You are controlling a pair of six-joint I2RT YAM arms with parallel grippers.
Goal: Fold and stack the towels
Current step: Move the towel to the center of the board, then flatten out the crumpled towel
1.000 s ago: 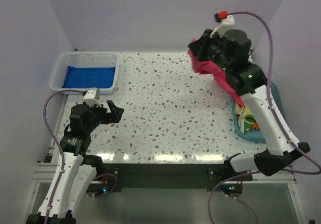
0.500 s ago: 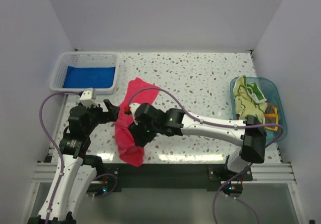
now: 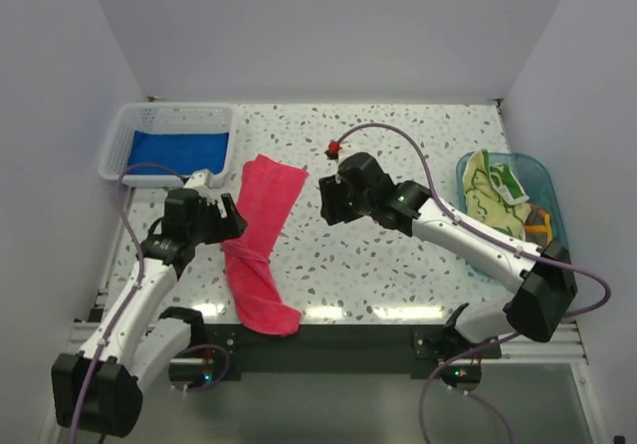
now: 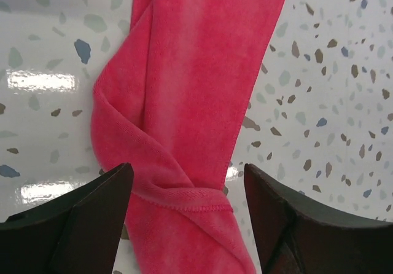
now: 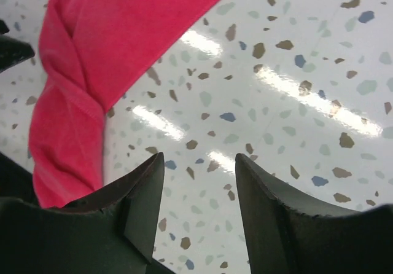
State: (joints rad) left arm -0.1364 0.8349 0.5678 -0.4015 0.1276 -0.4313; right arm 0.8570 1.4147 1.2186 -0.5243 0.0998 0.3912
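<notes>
Top external view lets you count four cloths and two grippers. One plain pink towel lies on the speckled table; one flat blue towel covers the floor of the white slotted basket; the clear blue tub holds one crumpled green towel with a yellow pattern, plus a sliver of a darker cloth with orange trim that you can barely make out.

Your left gripper has its jaws spread wide, right at the middle of the pink towel. In the left wrist view its two dark, wedge-shaped fingers sit on either side of the cloth, which runs away ahead of them and passes down between them; whether they touch it, you cannot tell. The fabric is a soft, velvety pile, drawn into one long narrow strip with a single twist just ahead of the fingertips and a stitched hem showing at the fold. The basket stands beyond this gripper, off to its left.

Your right gripper is also parted and grips nothing. In the right wrist view glossy speckled tabletop shows between its fingers; the pink towel lies ahead and to the left of them, near but apart. The tub sits well to the right of this gripper.
</notes>
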